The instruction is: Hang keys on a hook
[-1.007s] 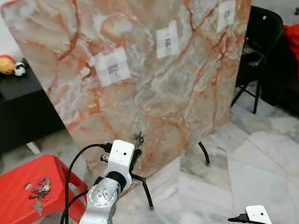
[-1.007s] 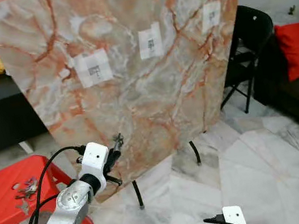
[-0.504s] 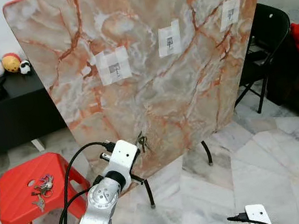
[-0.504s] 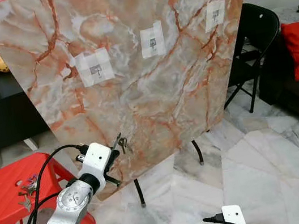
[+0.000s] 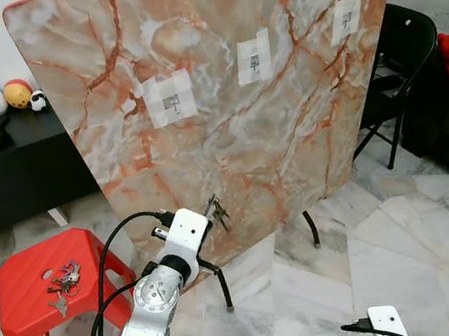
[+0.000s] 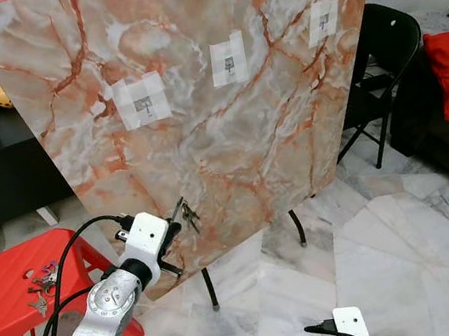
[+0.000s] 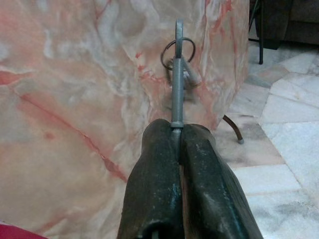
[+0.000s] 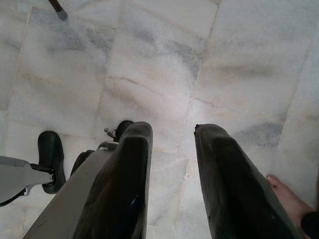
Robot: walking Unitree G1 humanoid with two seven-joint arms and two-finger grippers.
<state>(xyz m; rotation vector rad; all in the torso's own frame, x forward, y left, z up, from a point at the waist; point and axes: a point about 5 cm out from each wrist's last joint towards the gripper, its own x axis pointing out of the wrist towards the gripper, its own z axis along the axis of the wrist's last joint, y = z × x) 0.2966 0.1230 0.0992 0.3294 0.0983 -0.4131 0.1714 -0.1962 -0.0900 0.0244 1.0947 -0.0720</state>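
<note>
My left gripper [image 5: 207,217] is shut on the shaft of a metal key [image 7: 177,84], which sticks out past the fingertips [image 7: 192,137]. A key ring [image 7: 177,50] with another key hangs at its far end. The keys [image 5: 215,208] are held low in front of the tilted marble-patterned board [image 5: 237,140], close to its surface. Three small hooks sit high on the board on white tape patches: left [image 5: 172,102], middle [image 5: 254,61], right [image 5: 345,20]. All are well above the keys. My right gripper [image 8: 172,132] hangs open over the floor.
A red stool [image 5: 43,293] at my left carries another bunch of keys [image 5: 61,282]. A black folding chair [image 5: 394,45] stands behind the board's right side, and a black cabinet [image 5: 11,178] with plush toys behind its left. A person's bare foot [image 8: 286,191] shows near the right gripper.
The head view shifted slightly a second ago. The left gripper has edged the keys a little up and right along the board. The right arm hangs as before.
</note>
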